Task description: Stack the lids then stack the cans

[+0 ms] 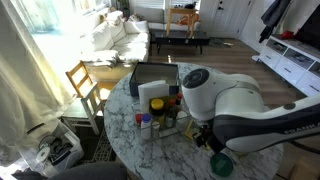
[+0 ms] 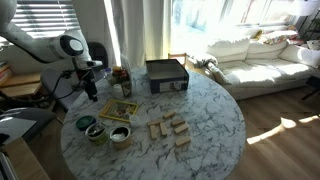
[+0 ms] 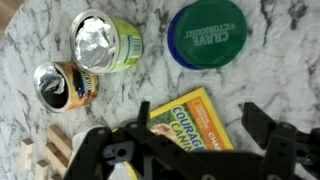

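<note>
A round white marble table [image 2: 215,120] carries everything. At its far side stands a black box [image 2: 167,75], with a cluster of spice jars [image 2: 122,82] to the left of it. A yellow-bordered book [image 2: 120,109] lies flat towards the left, and loose wooden blocks [image 2: 168,130] lie right of it, near the middle. At the upper right, in the wrist view, the blue lid [image 3: 172,48] rests on the marble with the green lid [image 3: 208,35] on top. A silvery-topped can [image 3: 107,42] stands near them, with a second can [image 3: 65,85] just beside it.

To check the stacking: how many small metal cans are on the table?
2. Wrist view: one can is beside the blue lid; the second can sits next to it, near the wooden blocks. Others may be hidden.
</note>
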Available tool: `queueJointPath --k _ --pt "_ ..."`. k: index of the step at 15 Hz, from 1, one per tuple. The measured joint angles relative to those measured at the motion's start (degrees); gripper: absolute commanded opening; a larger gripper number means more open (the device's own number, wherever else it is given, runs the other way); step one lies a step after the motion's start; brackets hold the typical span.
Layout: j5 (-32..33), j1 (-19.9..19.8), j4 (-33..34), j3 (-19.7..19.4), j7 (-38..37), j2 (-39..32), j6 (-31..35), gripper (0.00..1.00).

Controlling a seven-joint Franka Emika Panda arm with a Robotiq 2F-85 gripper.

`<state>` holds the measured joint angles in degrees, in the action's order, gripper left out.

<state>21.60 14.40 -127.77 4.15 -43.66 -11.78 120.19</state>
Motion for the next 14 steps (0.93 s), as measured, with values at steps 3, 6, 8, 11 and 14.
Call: queueJointPath --k 3,6,8,11,14 --pt "1.3 -3.1 -0.1 -2.8 -1.5 2.7 1.7 1.00" --pt "1.4 -7.5 -0.7 -5.8 -2.2 2.9 7.8 1.00" --pt "1.4 -10.1 -1.7 -7.6 -2.1 2.5 13.3 1.00" --pt "1.2 -13.1 -3.4 -9.7 -1.3 1.4 19.9 1.00" --pt "0.6 -14.7 -4.6 -11.4 -0.4 0.3 21.1 1.00"
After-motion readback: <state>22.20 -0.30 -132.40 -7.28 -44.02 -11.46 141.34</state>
